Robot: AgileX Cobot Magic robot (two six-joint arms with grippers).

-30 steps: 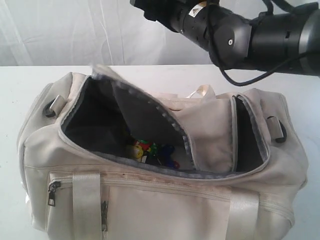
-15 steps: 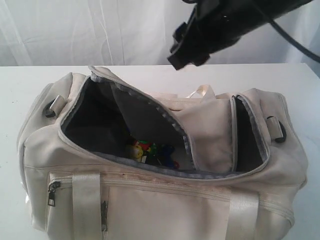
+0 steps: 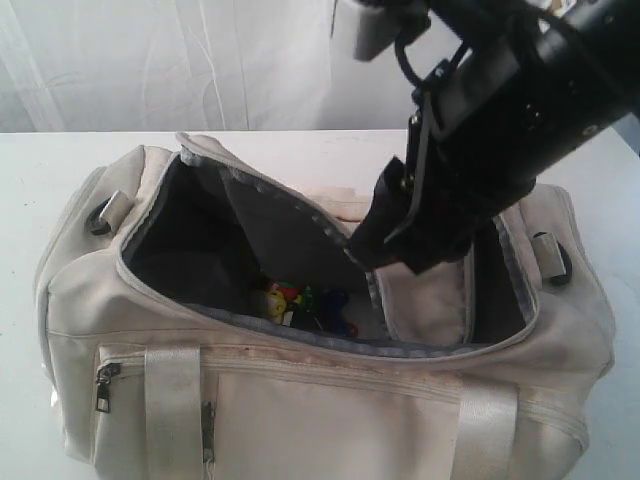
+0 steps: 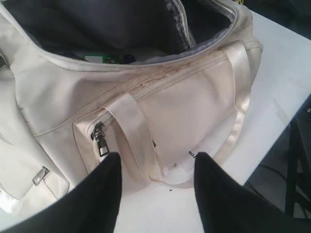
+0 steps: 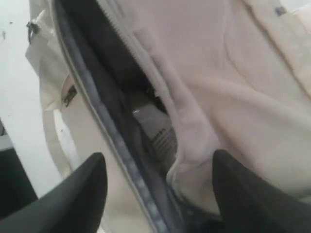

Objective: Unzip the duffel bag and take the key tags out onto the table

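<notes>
The key tags point(image 3: 300, 305) lie in a colourful heap on the grey lining at the bottom of the duffel bag point(image 3: 300, 400), whose top is unzipped and gaping. The bag sits on the white table point(image 3: 40, 170). The right gripper point(image 5: 160, 194) hangs just above the opening, its jaws partly open and empty. The left gripper point(image 4: 155, 189) hovers by the bag's front side, also partly open, holding nothing.
</notes>
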